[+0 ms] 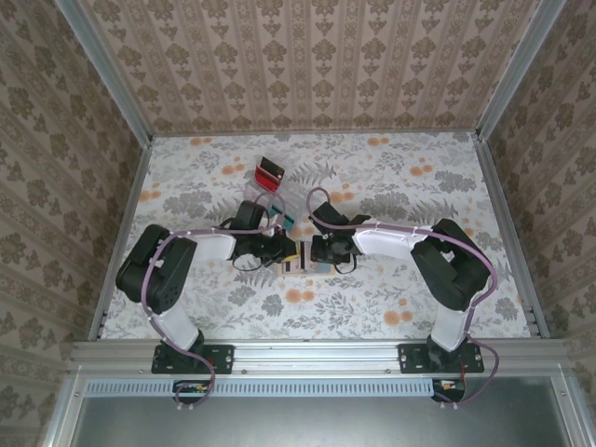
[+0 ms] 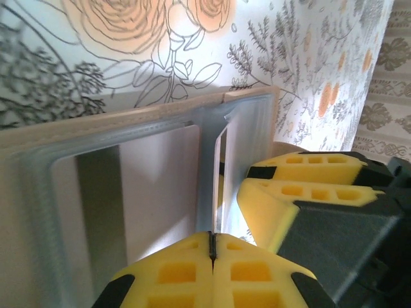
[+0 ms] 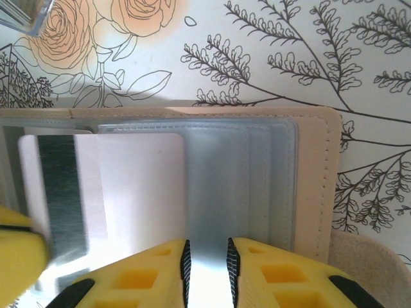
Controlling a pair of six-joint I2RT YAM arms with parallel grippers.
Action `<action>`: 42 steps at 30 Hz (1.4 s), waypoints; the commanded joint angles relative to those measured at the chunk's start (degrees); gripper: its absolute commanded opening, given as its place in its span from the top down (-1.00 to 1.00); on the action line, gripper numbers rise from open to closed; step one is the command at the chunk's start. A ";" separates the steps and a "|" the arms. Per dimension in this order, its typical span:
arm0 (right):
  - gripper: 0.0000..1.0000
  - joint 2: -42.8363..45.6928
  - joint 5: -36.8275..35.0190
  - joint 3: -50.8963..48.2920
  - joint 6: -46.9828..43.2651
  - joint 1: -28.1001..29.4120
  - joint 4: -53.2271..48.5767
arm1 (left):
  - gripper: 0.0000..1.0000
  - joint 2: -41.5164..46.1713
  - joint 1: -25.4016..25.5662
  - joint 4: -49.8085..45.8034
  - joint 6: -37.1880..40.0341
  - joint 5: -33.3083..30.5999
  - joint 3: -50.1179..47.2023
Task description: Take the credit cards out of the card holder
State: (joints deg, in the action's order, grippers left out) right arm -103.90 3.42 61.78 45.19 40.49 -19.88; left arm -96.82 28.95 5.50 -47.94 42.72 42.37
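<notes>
The tan card holder (image 1: pixel 300 264) lies open on the flowered table, its blue-grey pockets up (image 2: pixel 128 119) (image 3: pixel 314 179). A white credit card (image 3: pixel 128 186) with a grey stripe lies flat in a pocket (image 2: pixel 154 186). My left gripper (image 1: pixel 290 251) (image 2: pixel 212 247) is shut on the thin white edge of a credit card (image 2: pixel 218 179) that stands upright from the pockets. My right gripper (image 1: pixel 316 251) (image 3: pixel 207 263) rests over the blue-grey pockets, jaws a little apart with nothing between them. Its yellow fingers (image 2: pixel 302 186) show close beside my left gripper.
A clear tiered stand (image 1: pixel 272 191) (image 3: pixel 22 13) sits just behind the grippers, with a red-and-black card (image 1: pixel 269 170) and a teal card (image 1: pixel 290 222) in it. Both arms meet over the middle of the table. Metal rails border the table's sides.
</notes>
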 commanded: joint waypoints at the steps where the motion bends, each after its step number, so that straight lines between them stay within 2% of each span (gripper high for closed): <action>1: 0.46 1.52 -0.54 -1.03 -0.29 -0.57 -1.57 | 1.00 3.95 -2.35 -2.18 3.95 0.96 -1.61; 4: 0.39 4.62 3.30 -1.87 -1.99 -1.13 3.32 | 1.00 5.79 -4.92 -4.19 5.42 1.25 -2.19; 7: 0.25 8.55 9.59 -4.71 -2.31 -2.06 12.06 | 1.00 8.08 -6.54 -5.77 6.07 1.32 -2.55; 9: 0.12 10.07 12.86 -6.58 -0.98 -2.98 17.06 | 1.00 9.98 -7.22 -6.54 6.22 0.97 -2.73; 14: -0.04 10.78 19.08 -10.19 4.11 -4.62 25.53 | 1.00 12.88 -7.44 -6.71 5.12 0.62 -3.12; 21: -0.11 8.83 23.23 -14.36 13.30 -4.89 35.15 | 1.00 14.06 -7.55 -2.51 0.16 2.35 -4.39; 25: -0.34 8.23 24.99 -15.64 17.40 -4.85 40.69 | 1.00 14.28 -7.57 2.89 -4.85 4.40 -4.76; 29: -0.51 7.44 26.05 -16.56 21.95 -4.89 46.54 | 1.00 14.81 -8.24 2.20 -5.08 5.24 -3.28; 35: -0.54 5.26 25.48 -18.57 28.59 -4.89 55.17 | 1.00 15.32 -8.73 6.25 -9.36 6.85 -3.17; 42: -0.52 4.74 25.66 -20.18 30.83 -4.98 60.48 | 1.00 16.05 -9.56 8.56 -12.50 6.59 -3.07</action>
State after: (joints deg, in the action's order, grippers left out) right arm -98.76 27.90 42.46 72.82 35.73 34.13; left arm -82.35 20.14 10.98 -57.63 48.23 38.17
